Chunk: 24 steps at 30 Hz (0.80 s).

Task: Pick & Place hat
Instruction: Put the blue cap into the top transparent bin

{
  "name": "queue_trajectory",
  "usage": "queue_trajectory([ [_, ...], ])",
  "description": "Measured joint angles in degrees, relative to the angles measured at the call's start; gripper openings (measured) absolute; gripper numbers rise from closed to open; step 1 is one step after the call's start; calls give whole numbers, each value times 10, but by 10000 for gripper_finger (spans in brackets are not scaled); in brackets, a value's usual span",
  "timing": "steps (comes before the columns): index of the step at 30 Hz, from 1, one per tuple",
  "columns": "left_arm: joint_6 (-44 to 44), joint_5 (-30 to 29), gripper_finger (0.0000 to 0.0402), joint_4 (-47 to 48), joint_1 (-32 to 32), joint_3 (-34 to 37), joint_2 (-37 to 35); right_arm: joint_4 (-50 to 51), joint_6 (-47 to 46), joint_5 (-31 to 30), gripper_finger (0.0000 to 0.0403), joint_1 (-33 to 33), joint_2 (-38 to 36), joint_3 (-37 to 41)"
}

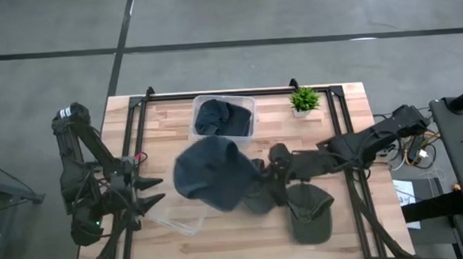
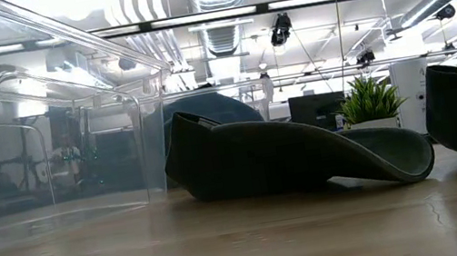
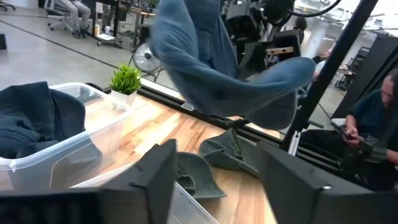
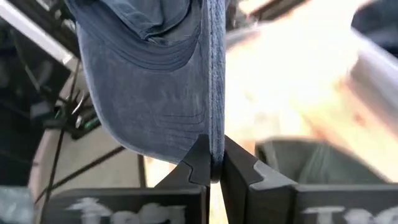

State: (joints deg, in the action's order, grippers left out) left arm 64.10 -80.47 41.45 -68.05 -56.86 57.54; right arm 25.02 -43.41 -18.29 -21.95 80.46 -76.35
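A blue-grey cap [image 1: 210, 174] hangs in the air over the middle of the table, and my right gripper [image 1: 264, 172] is shut on it, reaching in from the table's right. In the left wrist view the cap [image 3: 224, 68] is well above the wood. My left gripper [image 1: 149, 194] waits open at the table's left edge, beside an empty clear bin [image 1: 181, 219]. Two green caps [image 1: 309, 213] [image 1: 259, 198] lie flat on the table below and to the right of the held cap. My right gripper pinches the blue cap's edge [image 4: 214, 146] between its two fingers [image 4: 196, 163], next to the stitched brim [image 4: 155, 106]. The cap is lifted clear of the table and spreads out beyond the fingertips toward the table's left.
A clear bin [image 1: 248, 105] at the far edge holds dark caps [image 1: 219, 118]. A small potted plant [image 1: 304, 100] stands at the far right. A black frame rail [image 1: 338, 124] runs round the table. A seated person [image 3: 379, 118] shows beyond the table.
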Motion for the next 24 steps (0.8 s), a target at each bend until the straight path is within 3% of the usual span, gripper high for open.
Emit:
queue_trajectory([
  [4,0,12,271,-2,20,0,0,-98,53,-1,11,33,38,-7],
  [8,1,22,302,-9,40,0,1,-166,114,-24,11,50,92,-30],
  [17,-4,43,307,-24,45,-1,8,-178,217,-102,11,57,199,-151],
  [24,-6,-6,307,-43,46,-1,8,-147,271,-135,11,57,267,-256],
])
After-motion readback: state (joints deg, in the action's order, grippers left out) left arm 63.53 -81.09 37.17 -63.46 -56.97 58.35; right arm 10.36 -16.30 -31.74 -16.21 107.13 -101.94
